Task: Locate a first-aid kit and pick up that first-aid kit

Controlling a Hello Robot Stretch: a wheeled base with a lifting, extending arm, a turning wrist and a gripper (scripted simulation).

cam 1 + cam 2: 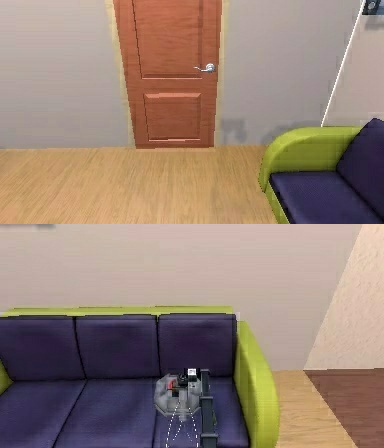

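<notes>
The grey rounded thing [172, 396] with a small red spot in front of the sofa is my own wrist and gripper. I cannot make out a first-aid kit. The arm [208, 419] rises as a dark bar from the bottom edge of the arm side view. The gripper [183, 382] sits at its far end. I cannot tell whether the gripper holds anything.
A green sofa [258, 374] with purple cushions spans the arm side view, its right armrest beside wooden floor [300, 414]. The sofa's end [320, 165] shows at the forward view's lower right. Ahead stands a brown door [168, 70] with a silver handle [205, 68], with bare wooden floor [120, 185] before it.
</notes>
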